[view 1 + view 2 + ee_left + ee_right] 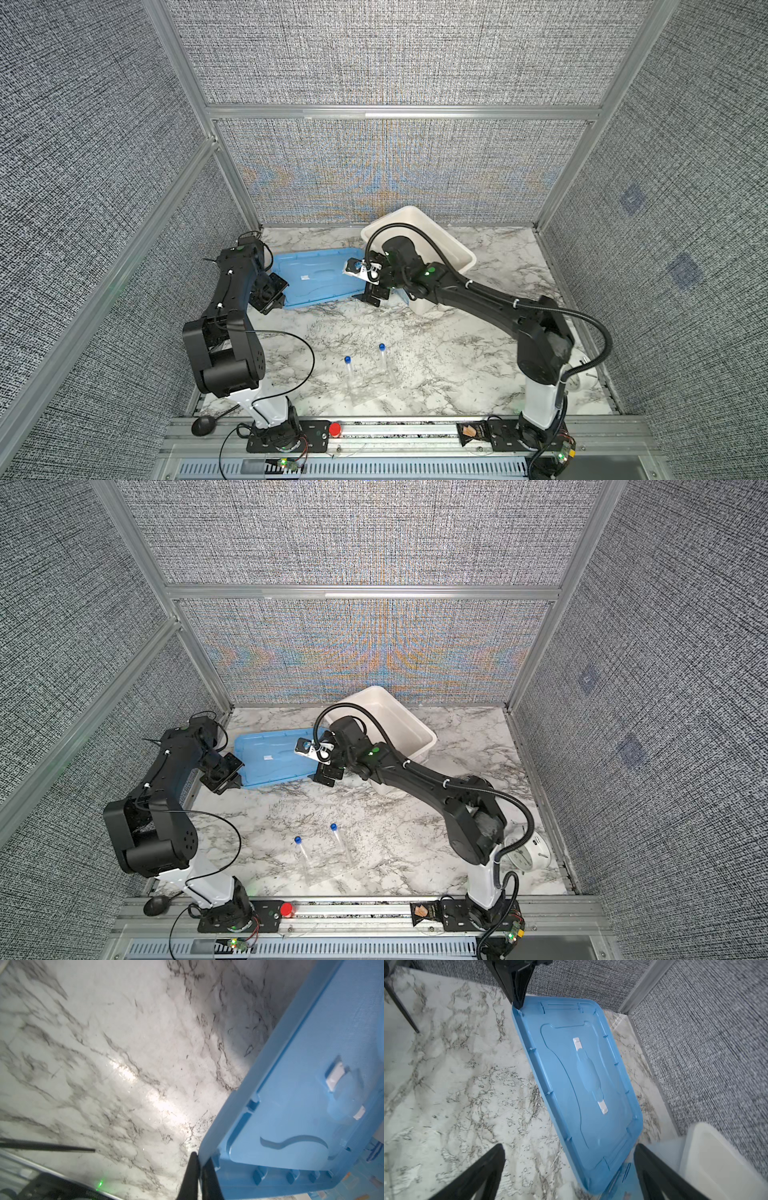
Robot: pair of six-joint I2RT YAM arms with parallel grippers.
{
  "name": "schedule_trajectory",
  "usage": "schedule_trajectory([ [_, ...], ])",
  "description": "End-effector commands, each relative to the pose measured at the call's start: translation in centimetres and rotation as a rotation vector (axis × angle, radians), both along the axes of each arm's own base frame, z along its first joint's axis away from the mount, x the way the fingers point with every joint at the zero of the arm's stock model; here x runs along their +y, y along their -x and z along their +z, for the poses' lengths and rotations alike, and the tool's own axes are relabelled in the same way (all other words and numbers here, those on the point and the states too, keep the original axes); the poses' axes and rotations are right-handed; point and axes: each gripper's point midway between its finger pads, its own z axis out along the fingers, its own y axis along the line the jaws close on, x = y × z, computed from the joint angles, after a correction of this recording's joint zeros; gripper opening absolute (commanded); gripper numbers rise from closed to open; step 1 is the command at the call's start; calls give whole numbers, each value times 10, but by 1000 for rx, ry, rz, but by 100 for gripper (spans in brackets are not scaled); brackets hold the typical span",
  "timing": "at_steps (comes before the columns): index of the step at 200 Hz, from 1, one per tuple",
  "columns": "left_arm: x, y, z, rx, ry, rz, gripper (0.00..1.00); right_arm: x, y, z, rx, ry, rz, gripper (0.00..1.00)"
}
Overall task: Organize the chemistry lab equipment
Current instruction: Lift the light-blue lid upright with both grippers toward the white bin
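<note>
Blue lid [316,274] is pinched at one corner by the clenched left gripper [197,1159], toward the back-left of the counter [465,357]. The right gripper [569,1147] is spread wide at the lid's opposite end, nothing held, beside the white bin [455,243]. A clear blue-capped tube [350,372] and a second tube [386,363] are laid side by side near the middle of the front edge, untouched.

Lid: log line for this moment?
left gripper: shut on lid corner | right gripper: open at lid's other end | tubes: front of table, not held
</note>
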Motion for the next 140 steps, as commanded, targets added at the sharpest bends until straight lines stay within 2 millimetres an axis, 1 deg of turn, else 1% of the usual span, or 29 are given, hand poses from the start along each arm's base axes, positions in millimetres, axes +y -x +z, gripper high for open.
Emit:
schedule_trajectory([
  [1,-17,10,9,30,98,48,2,7,12,-33,-48,148,167,99],
  [9,-20,11,11,31,115,52,1,12,12,-44,-68,179,199,99],
  [23,-23,13,16,26,132,52,1,23,7,-61,-164,231,215,99],
  [38,-23,16,21,26,122,51,1,37,-9,-70,-310,264,171,99],
  [50,-21,19,25,28,109,50,1,45,-24,-69,-414,273,112,99],
  [61,-21,21,27,30,108,47,1,50,-31,-66,-466,266,85,97],
  [97,-28,26,35,17,145,52,2,57,-40,-58,-516,233,48,86],
  [122,-35,28,39,2,187,67,3,59,-46,-52,-568,210,10,75],
  [140,-39,29,42,-3,212,69,3,60,-45,-52,-602,205,22,69],
])
